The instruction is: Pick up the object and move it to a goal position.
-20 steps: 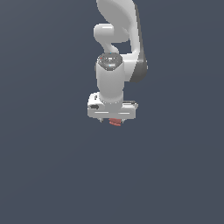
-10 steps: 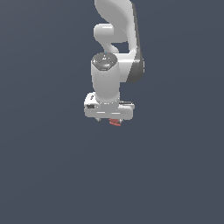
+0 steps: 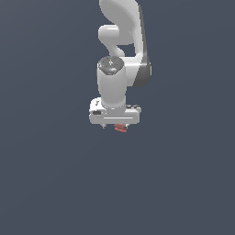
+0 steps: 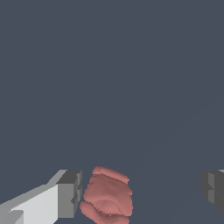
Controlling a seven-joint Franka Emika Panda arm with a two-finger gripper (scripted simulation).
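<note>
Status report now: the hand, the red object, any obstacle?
Hand open, fingers wide apart. Red object between them, close beside one finger, far from the other. No obstacle visible.

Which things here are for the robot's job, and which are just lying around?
For the job:
- red lumpy object
- claw, open, with the object between its fingers, close beside one finger

Just lying around:
- nothing else shows, only plain dark background

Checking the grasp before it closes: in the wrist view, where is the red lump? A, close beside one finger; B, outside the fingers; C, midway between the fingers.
A: the red lump sits right by one finger, with a wide gap to the other.
</note>
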